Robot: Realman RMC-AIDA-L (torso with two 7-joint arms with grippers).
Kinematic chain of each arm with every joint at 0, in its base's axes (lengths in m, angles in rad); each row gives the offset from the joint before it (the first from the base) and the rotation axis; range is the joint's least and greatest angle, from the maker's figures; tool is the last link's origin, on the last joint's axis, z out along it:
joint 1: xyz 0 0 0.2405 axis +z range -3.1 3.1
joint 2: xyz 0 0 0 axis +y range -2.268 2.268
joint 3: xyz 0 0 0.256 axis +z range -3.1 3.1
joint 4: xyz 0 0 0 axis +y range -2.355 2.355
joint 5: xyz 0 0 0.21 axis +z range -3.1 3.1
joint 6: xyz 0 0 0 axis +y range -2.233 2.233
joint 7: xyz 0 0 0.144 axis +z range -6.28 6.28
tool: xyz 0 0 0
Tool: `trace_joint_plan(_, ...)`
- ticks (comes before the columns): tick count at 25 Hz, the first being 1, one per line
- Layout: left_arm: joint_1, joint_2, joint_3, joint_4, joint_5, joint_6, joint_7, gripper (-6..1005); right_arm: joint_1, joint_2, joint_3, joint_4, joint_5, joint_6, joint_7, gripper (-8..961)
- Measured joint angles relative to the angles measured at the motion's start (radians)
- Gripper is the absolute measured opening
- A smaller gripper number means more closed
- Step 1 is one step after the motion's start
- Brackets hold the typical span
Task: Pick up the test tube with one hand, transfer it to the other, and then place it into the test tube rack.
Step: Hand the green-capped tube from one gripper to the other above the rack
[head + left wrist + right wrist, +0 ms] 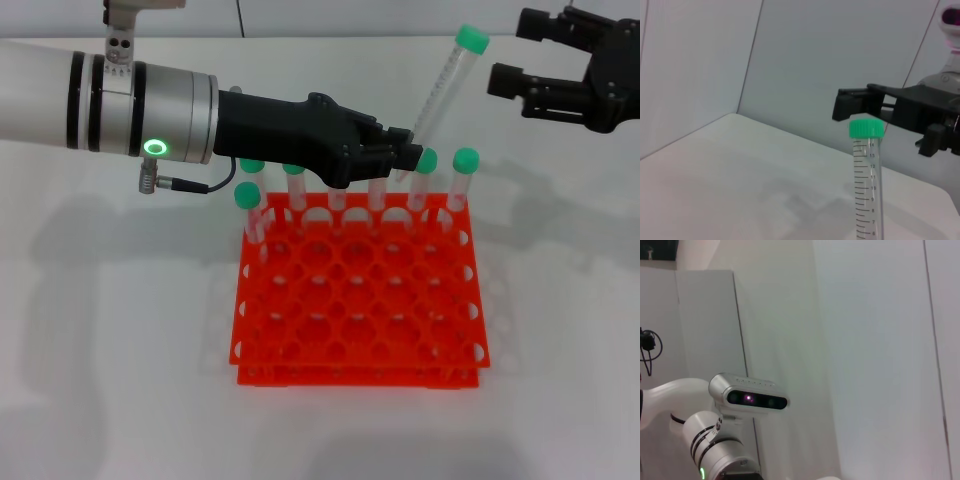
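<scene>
The left gripper [405, 160] holds the test tube [443, 88] by its lower end, tilted above the rack [360, 310]. The right gripper [515, 55], jaws wide, hovers just beside the tube's green cap

Plastics, matt black and brushed silver

The test tube [440, 85] is clear, smooth plastic with a ribbed green cap [866, 128]; the test tube rack [360, 300] is glossy orange-red plastic; the left gripper [405, 155] looks matt black; the table [120, 330] is smooth matt white.
</scene>
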Motion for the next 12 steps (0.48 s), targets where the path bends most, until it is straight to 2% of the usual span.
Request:
trace_joint_plan(5,0.001,-0.002,0.006,0.000,0.001,0.001,0.000,159,0.043,0.001,-0.001,0.062,0.000,-0.003,-0.001,813)
trace_joint_plan(12,0.004,-0.003,0.024,0.000,-0.005,0.001,0.000,158,0.059,0.002,-0.001,0.072,0.001,-0.004,-0.004,776)
